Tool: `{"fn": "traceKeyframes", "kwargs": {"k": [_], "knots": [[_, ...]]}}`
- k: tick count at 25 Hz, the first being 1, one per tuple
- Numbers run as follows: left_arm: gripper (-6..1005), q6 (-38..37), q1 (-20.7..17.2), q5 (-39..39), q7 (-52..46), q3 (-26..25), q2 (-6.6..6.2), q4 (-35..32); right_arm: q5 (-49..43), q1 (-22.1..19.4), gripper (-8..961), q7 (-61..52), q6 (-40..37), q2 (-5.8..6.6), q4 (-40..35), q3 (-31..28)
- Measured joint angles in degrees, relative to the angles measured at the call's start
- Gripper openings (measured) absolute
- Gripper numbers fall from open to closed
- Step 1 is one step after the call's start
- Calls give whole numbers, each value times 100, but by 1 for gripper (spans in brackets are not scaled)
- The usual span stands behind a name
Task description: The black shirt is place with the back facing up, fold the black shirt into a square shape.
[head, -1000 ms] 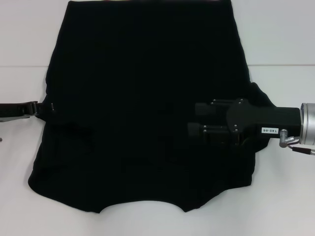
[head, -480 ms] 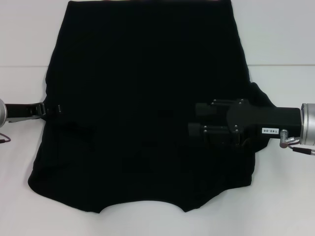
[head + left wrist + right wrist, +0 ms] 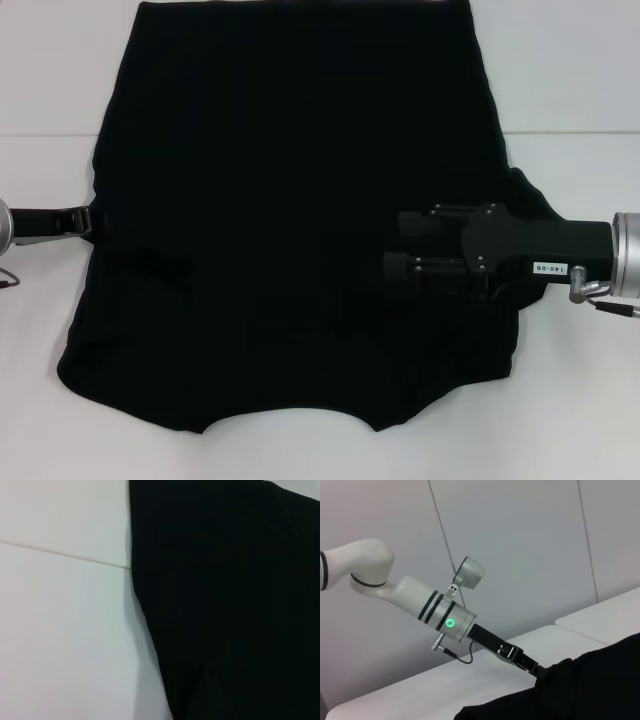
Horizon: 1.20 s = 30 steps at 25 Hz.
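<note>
1. The shirt point(image 3: 290, 210) lies spread flat on the white bench point(image 3: 570, 70), plain black side up, filling most of the head view. Its far edge runs off the top of that view, and its near edge is curved with a shallow dip in the middle.
2. No lettering shows on the upper face of the cloth.
3. The right gripper point(image 3: 392, 245) reaches in from the right side, well above the right part of the shirt. Its two black fingers point(image 3: 420, 265) point toward the middle of the garment and lie one beside the other with a narrow gap; no cloth is pinched between them.
4. Just behind that gripper the shirt's right edge bulges outward in a bunched fold, under the arm's black housing.
5. The left gripper point(image 3: 92, 220) sits at the shirt's left edge, about halfway along it, with its tip touching or buried in the black cloth. I cannot tell whether its fingers are apart or together.
6. The right wrist view shows the left arm point(image 3: 440, 617) slanting down to the shirt's edge point(image 3: 570, 690), a green light on its wrist ring.
7. The left wrist view shows the shirt's side edge point(image 3: 225, 605) lying on the bench, which has a thin seam point(image 3: 60, 554) across it.
</note>
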<state>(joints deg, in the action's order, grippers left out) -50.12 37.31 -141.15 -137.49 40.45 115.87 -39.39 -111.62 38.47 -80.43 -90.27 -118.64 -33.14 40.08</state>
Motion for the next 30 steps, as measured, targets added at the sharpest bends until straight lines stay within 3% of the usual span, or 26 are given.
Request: {"fn": "traceKeyframes", "kwargs": {"k": [11, 23, 30], "knots": [[44, -35, 94, 0, 21, 7, -7, -15, 0, 3, 705, 1, 6, 0, -4, 0], [19, -195, 528, 15, 21, 7, 56, -34, 0, -2, 706, 4, 52, 9, 1, 0], [20, -159, 794, 25, 17, 155, 167, 6, 0, 7, 706, 10, 53, 9, -7, 0]]}}
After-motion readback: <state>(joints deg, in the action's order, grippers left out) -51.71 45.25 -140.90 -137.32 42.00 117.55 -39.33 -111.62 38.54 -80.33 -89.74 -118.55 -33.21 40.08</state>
